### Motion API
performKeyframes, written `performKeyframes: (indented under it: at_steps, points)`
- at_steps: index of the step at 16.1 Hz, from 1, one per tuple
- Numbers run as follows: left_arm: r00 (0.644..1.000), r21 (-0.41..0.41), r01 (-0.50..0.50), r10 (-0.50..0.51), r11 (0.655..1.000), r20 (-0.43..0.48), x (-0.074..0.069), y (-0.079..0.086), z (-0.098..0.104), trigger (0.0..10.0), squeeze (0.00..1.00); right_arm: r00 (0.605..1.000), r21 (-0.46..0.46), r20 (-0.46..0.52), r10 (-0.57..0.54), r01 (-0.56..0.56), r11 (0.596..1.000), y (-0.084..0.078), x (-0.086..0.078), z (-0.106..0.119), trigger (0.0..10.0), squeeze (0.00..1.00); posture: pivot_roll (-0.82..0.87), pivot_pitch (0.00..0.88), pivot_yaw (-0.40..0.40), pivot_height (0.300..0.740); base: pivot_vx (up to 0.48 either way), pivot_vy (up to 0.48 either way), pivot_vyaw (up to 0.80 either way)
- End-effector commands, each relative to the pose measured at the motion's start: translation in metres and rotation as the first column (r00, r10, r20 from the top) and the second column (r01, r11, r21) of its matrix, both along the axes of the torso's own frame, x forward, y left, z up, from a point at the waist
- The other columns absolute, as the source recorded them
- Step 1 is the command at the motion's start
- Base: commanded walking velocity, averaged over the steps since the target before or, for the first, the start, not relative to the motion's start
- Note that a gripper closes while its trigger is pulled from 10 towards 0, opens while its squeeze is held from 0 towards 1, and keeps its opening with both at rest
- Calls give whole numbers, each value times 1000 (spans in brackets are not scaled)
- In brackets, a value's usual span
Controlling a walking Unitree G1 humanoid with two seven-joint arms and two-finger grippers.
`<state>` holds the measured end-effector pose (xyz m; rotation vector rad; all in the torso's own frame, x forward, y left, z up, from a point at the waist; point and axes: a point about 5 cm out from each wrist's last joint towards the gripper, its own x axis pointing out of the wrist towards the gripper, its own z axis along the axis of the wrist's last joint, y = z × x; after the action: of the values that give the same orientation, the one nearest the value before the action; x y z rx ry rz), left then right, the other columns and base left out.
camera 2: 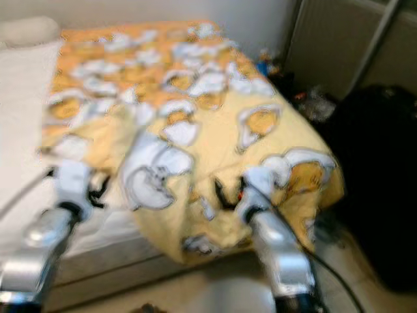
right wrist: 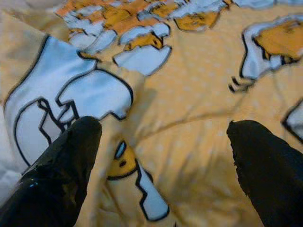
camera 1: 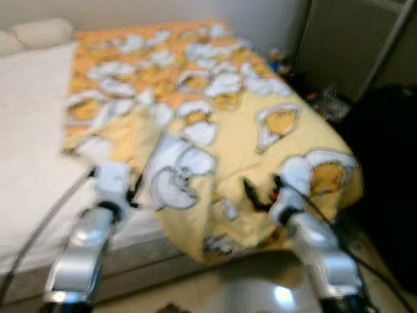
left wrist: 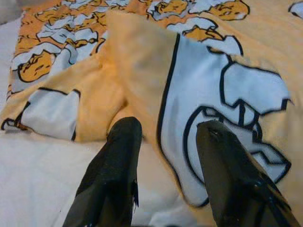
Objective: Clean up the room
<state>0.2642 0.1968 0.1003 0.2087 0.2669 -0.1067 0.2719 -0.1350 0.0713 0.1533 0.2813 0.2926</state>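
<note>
Your left gripper (left wrist: 168,137) is spread open just above the blanket's (camera 1: 260,124) folded-back edge, where it meets the white sheet (camera 1: 32,124). Your right gripper (right wrist: 163,137) is also spread wide, low over the blanket near the bed's foot corner. The yellow cartoon-print blanket lies rumpled across the bed (camera 1: 130,251), hanging over its foot end.

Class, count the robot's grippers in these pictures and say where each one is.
2. The left gripper hangs open over the yellow blanket's edge by the white sheet; the right gripper hangs open above the blanket's foot end.
</note>
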Motion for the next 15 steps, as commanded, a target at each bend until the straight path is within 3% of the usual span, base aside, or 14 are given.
performKeyframes:
  at_steps: [1,7,15]
  points:
    - [1000,19,-18,18,1000,15,3,7,6,10000,0,1000,7,16,21,-21,1000,9,1,4,10000,0,-19,0,31,740,0,382,0]
    - [1000,8,-27,27,1000,8,4,7,3,10000,0,999,-6,25,20,-20,1000,7,5,7,10000,0,-31,0,40,740,0,373,0]
    - [999,-44,-40,42,998,33,5,3,6,10000,0,998,-50,46,-38,41,998,-6,12,13,10000,0,-54,0,47,740,0,0,0]
